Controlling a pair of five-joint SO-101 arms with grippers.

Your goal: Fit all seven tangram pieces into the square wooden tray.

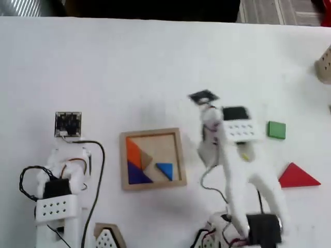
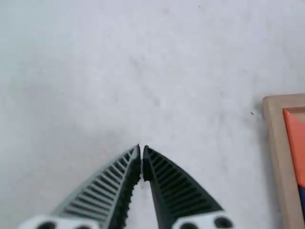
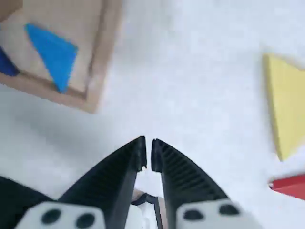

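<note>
While flat, red triangle [image 1: 296, 177] base crosswise.

A: Light is falling evenly from above onto the white table [image 1: 155, 67], and the shadows are coming out soft-edged.

B: The right arm [image 1: 235, 175] is throwing only a pale grey shadow onto the surface beside it, on the side toward the wooden tray [image 1: 182, 155].

A: In the left wrist view the table is glowing an almost uniform white, dimming slightly near the left gripper [image 2: 141, 149].

B: In the right wrist view the tray's rim is laying a greyer band on the table along its outer edge, while the surface farther off is washing out to white.

A: Beyond the table's far edge the room is lying in darkness, apart from a bright striped patch [image 1: 20, 8] at one corner.
</note>
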